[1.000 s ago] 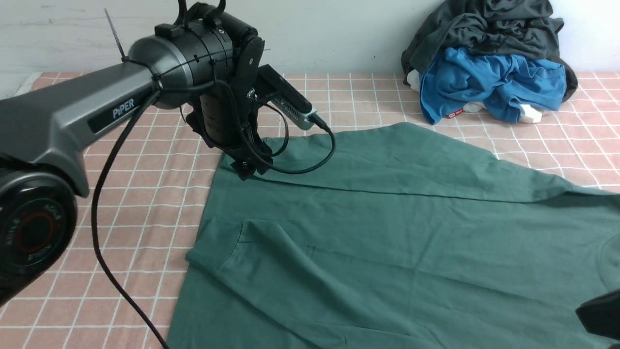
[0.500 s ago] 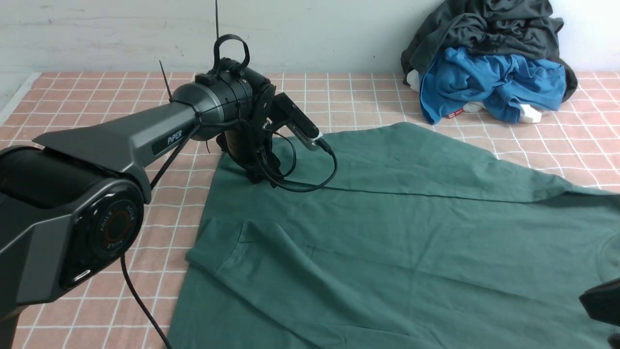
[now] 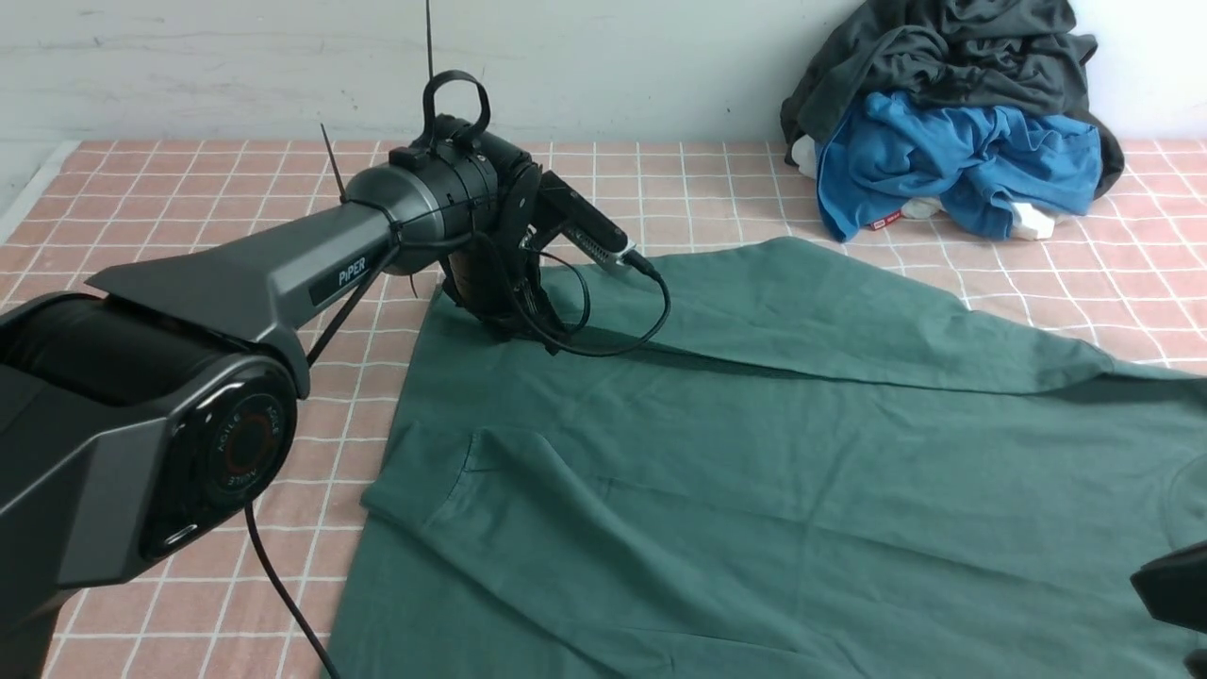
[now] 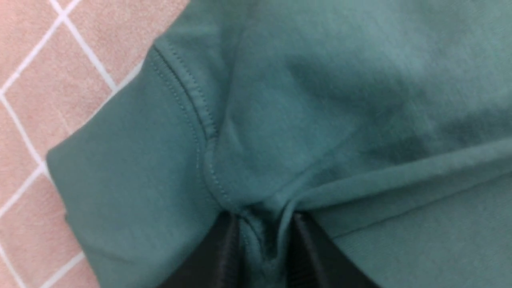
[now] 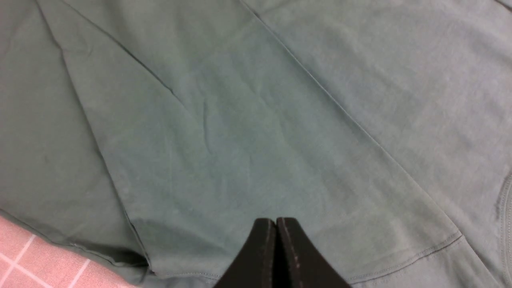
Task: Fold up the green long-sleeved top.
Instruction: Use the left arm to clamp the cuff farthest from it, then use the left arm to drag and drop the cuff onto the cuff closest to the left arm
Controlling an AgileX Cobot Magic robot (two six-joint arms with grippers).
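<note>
Fold onset, ordered near to far. Hovering nearest with the right gripper (image 5: pixel 276 224), tips pressed together on nothing, well above the flat body of the green long-sleeved top (image 3: pixel 754 453). Lying spread across the pink chequered cloth (image 3: pixel 189 189), filling near and middle ground, with one long flap turned over along the far side. Pinching, farther back at the far-left corner, a bunched ridge of fabric beside a stitched seam (image 4: pixel 192 104) between the narrowly set tips of the left gripper (image 4: pixel 266 228). Risking, by judgement, a slip on lifting if catching only the top layer. Likewise dragging the whole top askew if taking too many layers, or pulling with nothing pinning the near side. Sitting farthest, against the wall and well apart: a bright blue garment (image 3: pixel 952 160) beneath a heaped charcoal-grey garment (image 3: pixel 943 47).
</note>
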